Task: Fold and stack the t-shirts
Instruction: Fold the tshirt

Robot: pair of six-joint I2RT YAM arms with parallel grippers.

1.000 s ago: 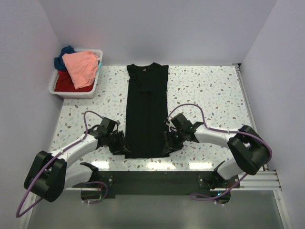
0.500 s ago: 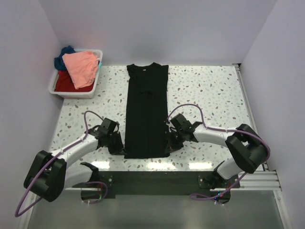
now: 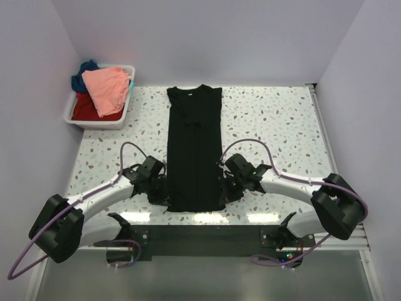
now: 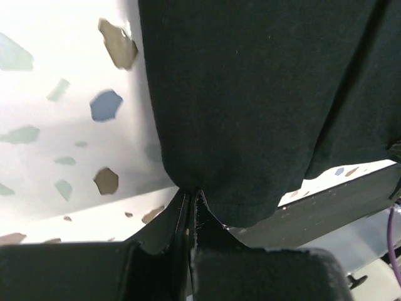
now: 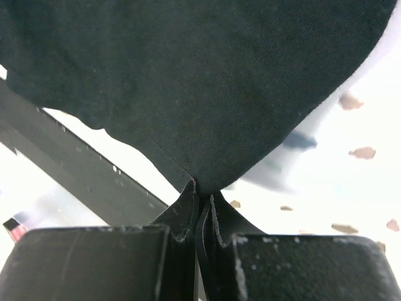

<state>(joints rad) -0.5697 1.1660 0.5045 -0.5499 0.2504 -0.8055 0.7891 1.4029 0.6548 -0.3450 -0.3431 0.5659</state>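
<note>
**Asker:** Where is the black t-shirt (image 3: 194, 150)?

**Robot:** It lies down the middle of the table (image 3: 276, 125), folded lengthwise into a long narrow strip. Its collar is at the far end and its hem is at the near end, close to my bases.

**Asker:** What is your left gripper (image 4: 191, 195) doing?

**Robot:** It is clamped on the near left corner of the hem. In my left wrist view the two fingers press together with barely a sliver between them. The black cloth gathers to a point right where they meet, and speckled tabletop shows beside it.

**Asker:** And the right gripper (image 5: 202, 188)?

**Robot:** It mirrors the left. Its jaws are pinched together on the near right corner of the hem, and the fabric fans out from the fingertips. From above, my two arms reach inward from either side, so the hem end of the strip runs between my grippers.

**Asker:** Are the corners flat on the table?

**Robot:** I cannot tell for certain. In both wrist views the cloth near the pinch seems raised a little.

**Asker:** And the other shirts?

**Robot:** They are heaped in the white bin (image 3: 95, 123) at the far left corner of the table, well apart from my grippers. The salmon-pink shirt (image 3: 106, 88) is on top, the red shirt (image 3: 84, 108) lies under it, and the dark blue shirt (image 3: 81, 74) spills over the far rim.
</note>
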